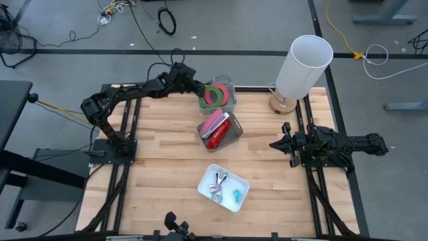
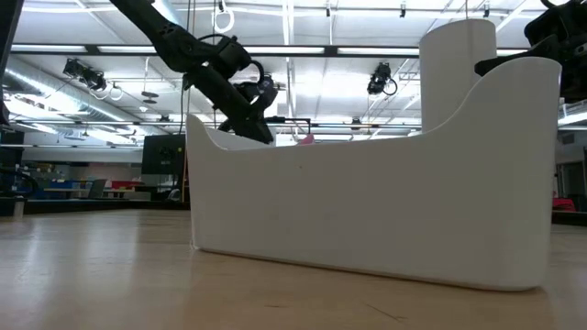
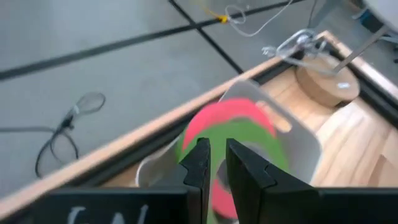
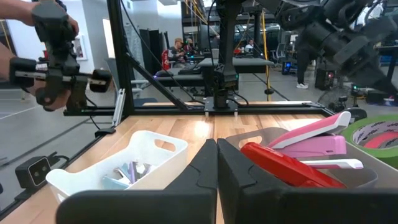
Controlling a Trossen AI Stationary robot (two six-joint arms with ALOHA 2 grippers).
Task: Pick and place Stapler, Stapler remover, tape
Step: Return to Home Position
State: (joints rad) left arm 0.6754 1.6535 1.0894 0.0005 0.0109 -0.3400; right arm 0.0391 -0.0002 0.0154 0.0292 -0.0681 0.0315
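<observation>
Tape: flat glossy rings, green roll (image 3: 249, 134) overlapping red-pink roll (image 3: 224, 115), in the smooth gray plastic bin (image 1: 231, 102) at 12 o'clock on the pale wooden plank table (image 1: 160, 154).
Left gripper (image 3: 216, 149): at that bin's 9 o'clock rim, fingers a narrow gap apart (nothing between).
Right gripper (image 4: 216, 144): 3 o'clock, fingers pressed together, empty.
Around: white cylindrical lamp (image 1: 304, 63) at 1 o'clock; white plastic bin (image 2: 367, 202) at 6 o'clock blocks the low view.

Everything binned, three bins in a row down mid-table.
Tape rolls (image 1: 214, 96): green over red-pink, in edge gray bin (image 1: 233, 100). Pink and red staplers (image 1: 217, 127) side by side in middle gray bin (image 1: 235, 137). Staple removers (image 1: 221, 184), one light blue, in white bin (image 1: 242, 186).
</observation>
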